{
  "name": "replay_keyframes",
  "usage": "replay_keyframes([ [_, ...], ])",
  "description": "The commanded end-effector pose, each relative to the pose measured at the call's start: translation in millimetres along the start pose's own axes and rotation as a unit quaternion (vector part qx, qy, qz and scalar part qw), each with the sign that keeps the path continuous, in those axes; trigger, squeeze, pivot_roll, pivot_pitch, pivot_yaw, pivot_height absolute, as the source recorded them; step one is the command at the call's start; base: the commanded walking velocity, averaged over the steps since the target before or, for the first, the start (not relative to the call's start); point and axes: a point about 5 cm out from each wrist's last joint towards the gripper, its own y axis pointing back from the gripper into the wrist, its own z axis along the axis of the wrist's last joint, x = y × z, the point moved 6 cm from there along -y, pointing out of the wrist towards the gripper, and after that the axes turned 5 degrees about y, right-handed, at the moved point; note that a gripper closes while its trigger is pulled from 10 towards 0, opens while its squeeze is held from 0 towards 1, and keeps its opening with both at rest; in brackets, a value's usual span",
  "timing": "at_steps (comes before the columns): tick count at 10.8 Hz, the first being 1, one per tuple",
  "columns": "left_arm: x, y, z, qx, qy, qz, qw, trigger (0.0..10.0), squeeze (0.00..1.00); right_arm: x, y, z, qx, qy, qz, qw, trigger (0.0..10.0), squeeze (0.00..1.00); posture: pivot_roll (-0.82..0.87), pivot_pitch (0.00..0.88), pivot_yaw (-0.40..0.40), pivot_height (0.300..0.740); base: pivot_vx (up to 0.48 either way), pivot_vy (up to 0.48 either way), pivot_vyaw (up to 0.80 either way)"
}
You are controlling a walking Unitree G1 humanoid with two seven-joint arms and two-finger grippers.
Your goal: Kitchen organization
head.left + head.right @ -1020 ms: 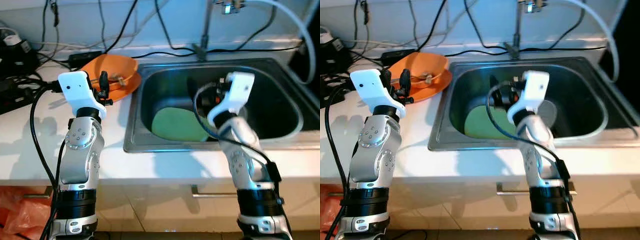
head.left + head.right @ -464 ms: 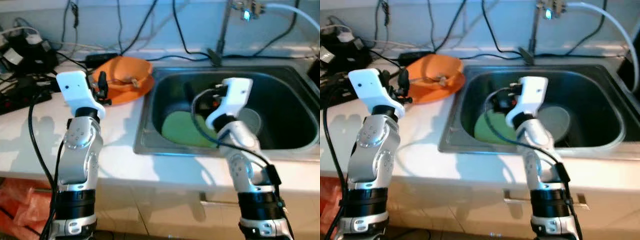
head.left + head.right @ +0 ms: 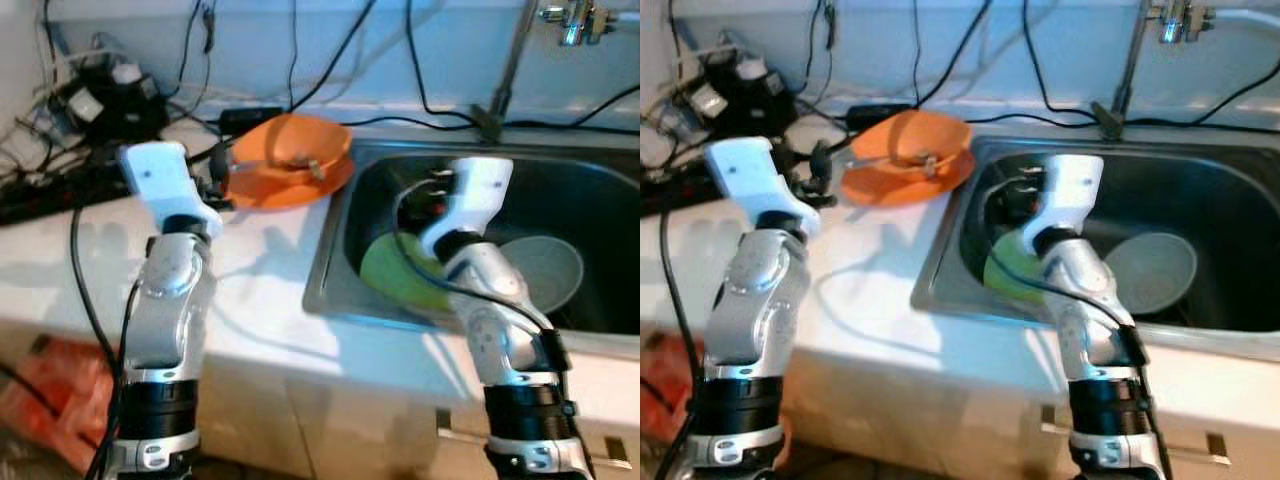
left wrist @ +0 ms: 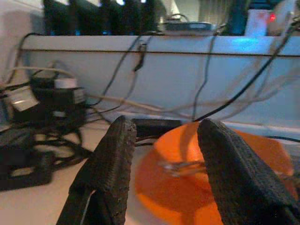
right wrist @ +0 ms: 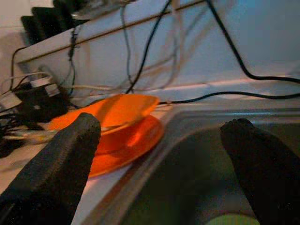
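Claw states first: the left claw [image 4: 161,154] is hovering released over the white worktop [image 3: 60,270] beside the sink [image 3: 335,260], its fingers spread and holding nothing, and the right claw [image 5: 159,154] is hanging wide apart and empty above the sink's left part. Inside the sink a green plate [image 3: 395,275] is lying near the left wall with a grey plate [image 3: 545,270] just to its right. An orange plate [image 3: 265,185] is carrying an orange bowl [image 3: 295,140] on the worktop by the sink's back left corner.
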Motion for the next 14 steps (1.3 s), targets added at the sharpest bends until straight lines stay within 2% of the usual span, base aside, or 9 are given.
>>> replay_keyframes([
  [1, 7.5, -0.1, 2.1, 0.0, 0.0, 0.009, 1.0, 10.0, 0.0, 9.0, -2.4, 4.1, -0.008, -0.002, 0.011, 1.0, 10.0, 0.0, 0.11, 0.0, 0.085, 0.74, 0.0, 0.0, 0.0],
  [7, 5.5, 0.6, -7.5, 0.025, 0.02, 0.008, 0.999, 10.0, 0.0, 2.8, -1.7, 1.4, -0.006, -0.003, -0.007, 1.0, 10.0, 0.0, 0.11, 0.0, 0.09, 0.74, 0.0, 0.0, 0.0],
  [11, 5.0, 2.4, -13.3, 0.04, 0.026, 0.007, 0.999, 10.0, 0.0, 5.4, -1.6, -3.4, 0.005, -0.005, -0.005, 1.0, 10.0, 0.0, 0.11, 0.0, 0.095, 0.74, 0.0, 0.0, -0.71],
  [14, 8.7, 2.8, -13.4, 0.04, 0.026, 0.02, 0.999, 10.0, 0.0, 5.9, -0.4, -3.1, 0.002, -0.002, -0.002, 1.0, 10.0, 0.0, 0.11, 0.003, 0.094, 0.74, 0.0, 0.0, 0.0],
])
